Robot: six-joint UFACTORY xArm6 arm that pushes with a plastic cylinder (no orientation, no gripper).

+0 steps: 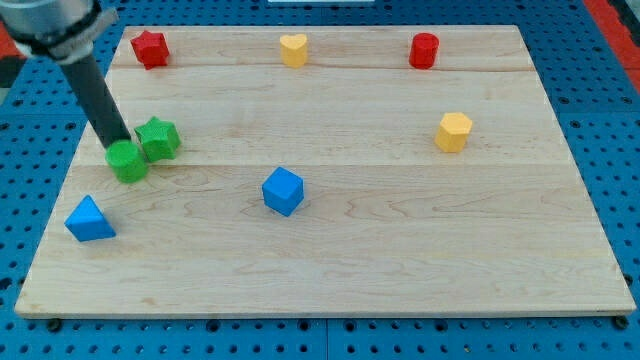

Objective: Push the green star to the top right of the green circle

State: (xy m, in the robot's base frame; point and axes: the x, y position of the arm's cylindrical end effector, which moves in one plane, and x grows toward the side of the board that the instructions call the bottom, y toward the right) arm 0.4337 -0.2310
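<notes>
Nearest the lens, lower left: blue triangle point(89, 219) on wooden board point(400, 260). Above it, green circle point(127, 161), green star point(158, 138) touching at its upper right. My tip point(120, 145) at circle's top edge, just left of star; bare rod, no pincer to report. Centre: blue cube point(283, 190). Top row: red star point(150, 48), yellow heart point(293, 49), red cylinder point(424, 50). Right: yellow hexagon point(453, 131).

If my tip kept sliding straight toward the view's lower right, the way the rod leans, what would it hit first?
My tip seems already against the green circle, so that comes first; the green star sits just right of that line. Depth is uncertain.
</notes>
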